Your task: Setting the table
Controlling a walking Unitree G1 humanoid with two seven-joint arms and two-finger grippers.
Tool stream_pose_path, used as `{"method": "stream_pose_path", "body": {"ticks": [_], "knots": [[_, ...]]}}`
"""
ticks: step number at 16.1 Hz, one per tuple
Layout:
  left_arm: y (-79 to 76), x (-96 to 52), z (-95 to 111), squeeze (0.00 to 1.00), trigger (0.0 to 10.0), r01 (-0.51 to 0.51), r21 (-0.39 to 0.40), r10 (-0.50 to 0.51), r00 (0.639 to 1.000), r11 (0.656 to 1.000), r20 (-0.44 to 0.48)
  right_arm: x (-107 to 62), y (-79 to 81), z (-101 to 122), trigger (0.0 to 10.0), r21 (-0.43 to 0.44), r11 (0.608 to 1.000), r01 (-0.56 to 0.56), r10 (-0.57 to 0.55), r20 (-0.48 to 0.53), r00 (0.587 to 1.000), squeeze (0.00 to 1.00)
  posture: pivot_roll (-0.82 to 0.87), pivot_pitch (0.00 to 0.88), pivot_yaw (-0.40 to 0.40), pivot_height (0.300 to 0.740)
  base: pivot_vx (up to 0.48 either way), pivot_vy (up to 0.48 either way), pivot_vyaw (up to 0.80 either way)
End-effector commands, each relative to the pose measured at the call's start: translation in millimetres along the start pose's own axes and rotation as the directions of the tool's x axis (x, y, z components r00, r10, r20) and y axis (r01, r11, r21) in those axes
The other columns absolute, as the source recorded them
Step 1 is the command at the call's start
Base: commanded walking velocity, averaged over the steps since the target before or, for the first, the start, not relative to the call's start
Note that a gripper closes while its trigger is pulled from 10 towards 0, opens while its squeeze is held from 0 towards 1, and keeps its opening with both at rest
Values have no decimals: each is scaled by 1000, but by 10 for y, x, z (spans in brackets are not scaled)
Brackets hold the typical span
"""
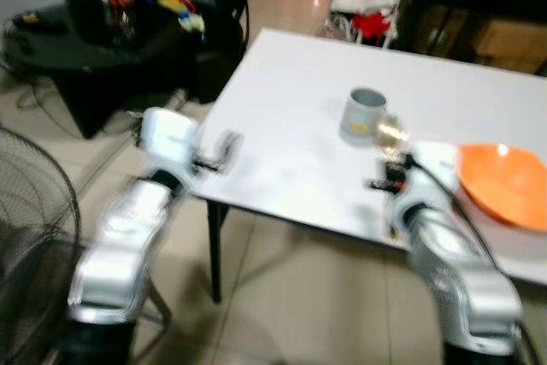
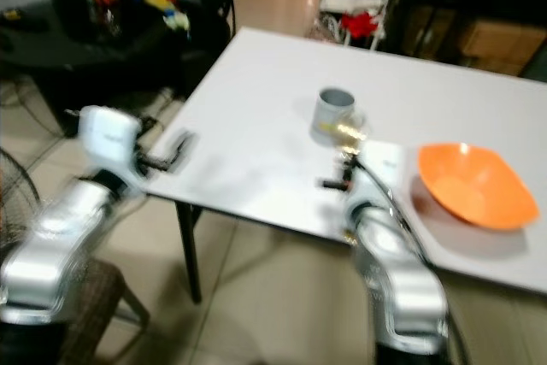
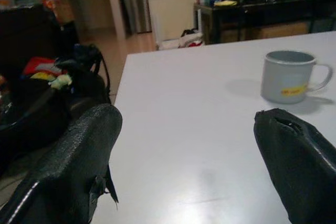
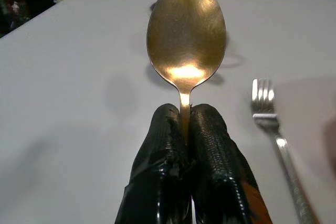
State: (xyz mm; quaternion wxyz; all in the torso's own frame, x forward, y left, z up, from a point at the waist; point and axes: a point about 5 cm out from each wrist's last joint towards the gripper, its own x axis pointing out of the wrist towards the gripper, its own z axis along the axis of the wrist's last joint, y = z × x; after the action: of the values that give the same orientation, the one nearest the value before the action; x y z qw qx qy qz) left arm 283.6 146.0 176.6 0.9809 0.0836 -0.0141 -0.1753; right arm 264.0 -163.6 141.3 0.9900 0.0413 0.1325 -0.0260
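1. On the white table [image 1: 282, 100] we already have the orange bowl [image 1: 504, 184], grey mug [image 3: 287, 76] and fork [image 4: 275, 129]
2. Our right gripper [image 4: 188, 129], pinched tight, holds the gold spoon [image 4: 186, 30] above the table, unplaced
3. Our left gripper [image 3: 189, 156] gapes wide, empty

Left gripper [image 3: 184, 145] jaws spread wide; right gripper [image 4: 186, 121] jaws clamped together.
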Motion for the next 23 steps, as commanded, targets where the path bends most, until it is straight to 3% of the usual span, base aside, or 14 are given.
{"method": "stream_pose_path", "body": {"ticks": [1,16,23], "knots": [[84,-22,20,0,10000,-24,16,24,1000,1000,1,-3,81,70,10000,9,999,-33,33,34,999,0,51,0,-27,740,292,0,0],[53,24,38,0,10000,23,21,-23,1000,1000,5,-45,62,55,10000,40,999,-3,1,52,999,0,36,0,4,740,297,0,0],[65,12,22,0,10000,13,22,-13,1000,1000,2,-30,65,5,10000,32,999,-5,5,21,1000,0,41,0,-4,740,0,47,-96]]}}
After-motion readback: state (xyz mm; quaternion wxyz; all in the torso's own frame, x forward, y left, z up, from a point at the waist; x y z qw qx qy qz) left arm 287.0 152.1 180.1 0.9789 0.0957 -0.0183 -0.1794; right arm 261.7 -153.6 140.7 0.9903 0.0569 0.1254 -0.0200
